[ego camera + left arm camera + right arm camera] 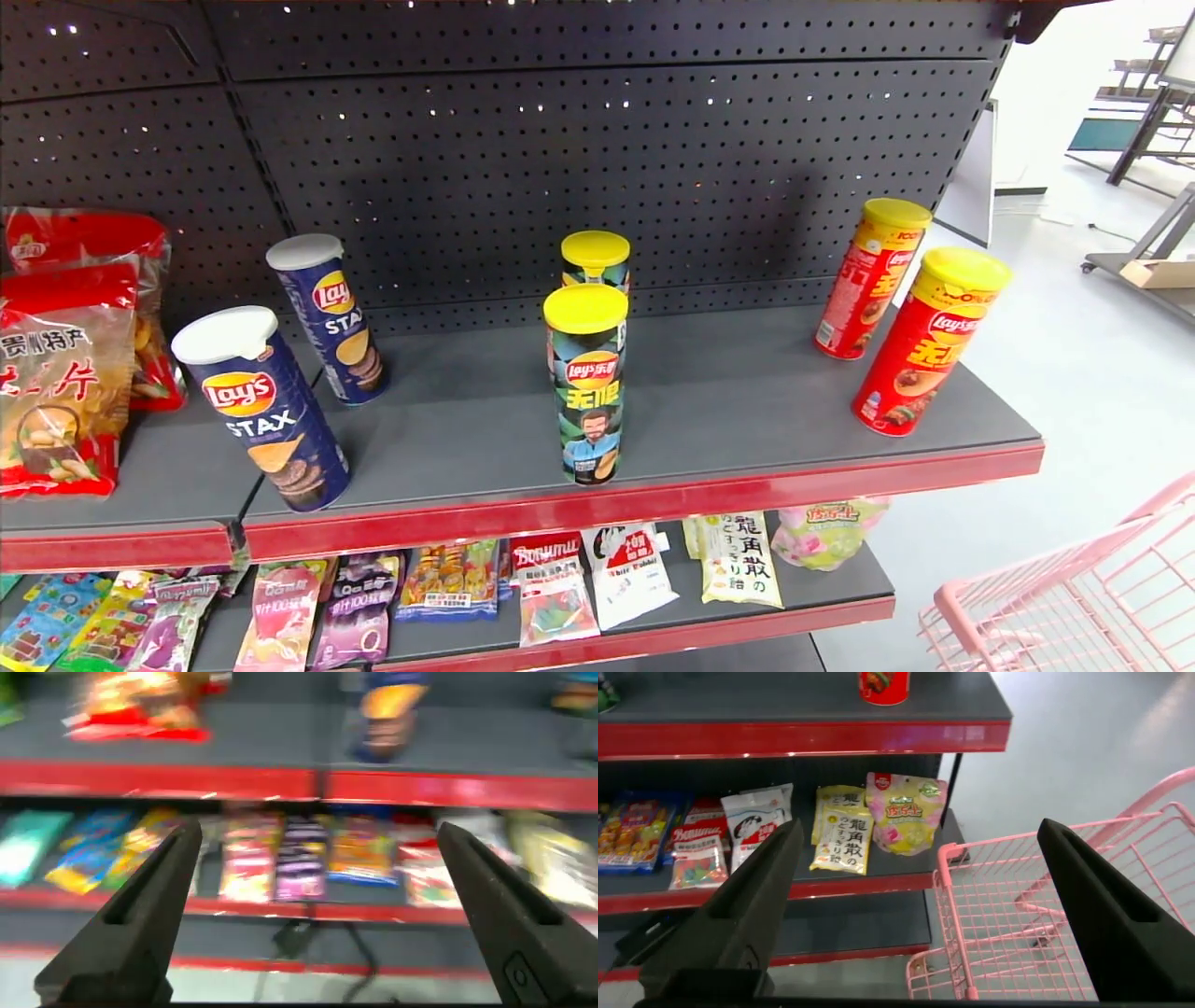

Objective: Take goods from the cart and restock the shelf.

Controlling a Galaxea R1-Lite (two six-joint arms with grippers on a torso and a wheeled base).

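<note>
**Right gripper** [920, 924]: fingers spread wide, nothing between them. It hangs over the floor in front of the shelving.

**Cart** [950, 905]: pink wire basket, just beyond and below the right gripper. In the head view it sits at the robot's right [1102, 607], off the right-hand end of the shelf. What is in it cannot be told; no goods can be made out in the wire that shows. The right arm is judged the nearer one for a reach down into the basket.

**Left gripper** [318, 905]: fingers also spread, holding nothing. It faces the red front edge of the shelving and the packet row under it, well apart from the cart.

**Top shelf** [709, 411]: the restocking place.
- Blue cans [271, 411] toward its left end.
- Green cans [586, 392] at the middle, one behind the other.
- Red cans [920, 345] at the right end.
- All stand upright, long axis vertical.
- Bare board lies between the groups, the widest strip between green and red.

**Lower shelf** [878, 885]: flat snack packets [840, 826] leaning in a row.
</note>
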